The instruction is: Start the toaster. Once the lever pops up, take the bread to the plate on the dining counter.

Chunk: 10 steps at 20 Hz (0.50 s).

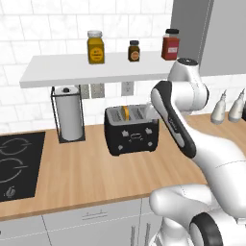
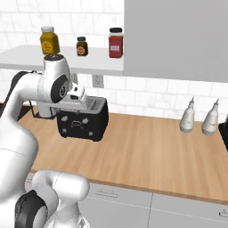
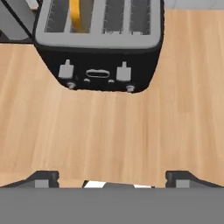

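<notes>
While the gripper (image 3: 111, 177) hangs above the wooden counter (image 3: 109, 131) with its two dark fingertips (image 3: 41, 177) spread wide and nothing between them, the toaster (image 3: 98, 43) sits at twelve o'clock in the hand view, well apart from the tips. Its black front faces the camera, showing two pale levers (image 3: 66, 70) and a small oval marking between them. Four slots run across its grey top, and the bread (image 3: 76, 15) stands on edge in the second slot from the left, seen as an orange-brown strip of crust. In the left base view the toaster (image 1: 130, 129) stands on the counter (image 1: 72, 173) at the picture's middle, the bread (image 1: 125, 112) poking up from its top, and the white arm (image 1: 175, 120) leans over it from four o'clock. At nine o'clock from the toaster a paper towel roll (image 1: 69, 115) stands in a black wire holder, with a black hob (image 1: 17, 166) further out at eight o'clock. At twelve o'clock a white shelf (image 1: 91, 69) carries three jars (image 1: 95, 47). In the right base view two pale bottles (image 2: 188, 116) stand by the wall at three o'clock from the toaster (image 2: 82, 119), well apart from it.
</notes>
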Available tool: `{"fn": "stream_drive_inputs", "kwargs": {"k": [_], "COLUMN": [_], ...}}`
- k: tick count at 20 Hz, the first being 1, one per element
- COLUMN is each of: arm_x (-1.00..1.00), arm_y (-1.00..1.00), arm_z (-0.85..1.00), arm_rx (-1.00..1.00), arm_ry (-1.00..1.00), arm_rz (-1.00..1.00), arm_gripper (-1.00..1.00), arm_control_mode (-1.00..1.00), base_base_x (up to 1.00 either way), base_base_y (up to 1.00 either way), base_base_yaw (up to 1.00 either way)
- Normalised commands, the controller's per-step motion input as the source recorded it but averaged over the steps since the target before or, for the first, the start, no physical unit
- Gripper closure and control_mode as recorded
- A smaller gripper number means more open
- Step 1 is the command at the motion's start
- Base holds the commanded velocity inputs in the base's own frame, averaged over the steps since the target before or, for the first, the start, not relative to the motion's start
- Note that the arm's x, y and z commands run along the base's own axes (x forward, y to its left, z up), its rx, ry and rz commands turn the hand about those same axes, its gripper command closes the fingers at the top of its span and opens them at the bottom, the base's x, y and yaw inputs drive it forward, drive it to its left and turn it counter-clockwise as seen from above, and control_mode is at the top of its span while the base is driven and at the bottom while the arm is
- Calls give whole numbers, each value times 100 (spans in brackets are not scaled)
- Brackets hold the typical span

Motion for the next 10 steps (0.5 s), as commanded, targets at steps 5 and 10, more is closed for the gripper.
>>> {"fn": "stream_drive_inputs", "kwargs": {"k": [5,10], "arm_x": [-3,8], "arm_y": [97,78], "arm_z": [-53,-34], "arm_rx": [0,2], "arm_ry": [-10,-2], "arm_rz": [-12,-21], "arm_gripper": [-100,-100], "arm_control_mode": [-100,-100], "base_base_x": [0,0], "base_base_y": [0,0], "base_base_yaw": [0,0]}}
